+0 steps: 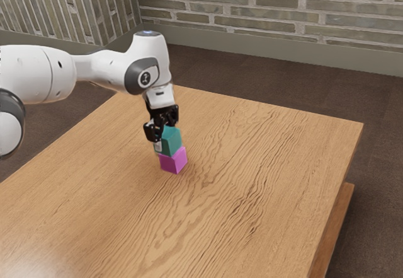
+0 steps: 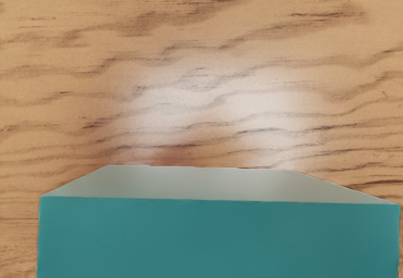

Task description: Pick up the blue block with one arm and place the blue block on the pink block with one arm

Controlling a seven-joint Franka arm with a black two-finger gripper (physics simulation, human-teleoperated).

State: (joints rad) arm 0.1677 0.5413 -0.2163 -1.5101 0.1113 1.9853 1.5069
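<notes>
A blue-green block (image 1: 171, 141) rests on top of the pink block (image 1: 173, 161) on the wooden table (image 1: 264, 183), left of the table's middle in the exterior view. My black gripper (image 1: 162, 134) reaches down from above, its fingers touching the blue block's upper part from two sides. Right under my hand in the wrist view looms the blue block (image 2: 217, 234), its teal face and pale top large against the wood grain.
The table's right edge (image 1: 343, 196) drops off to a dark floor. A brick wall (image 1: 264, 7) runs behind the table. My white arm (image 1: 75, 73) comes in from the exterior view's left, above the table's near left part.
</notes>
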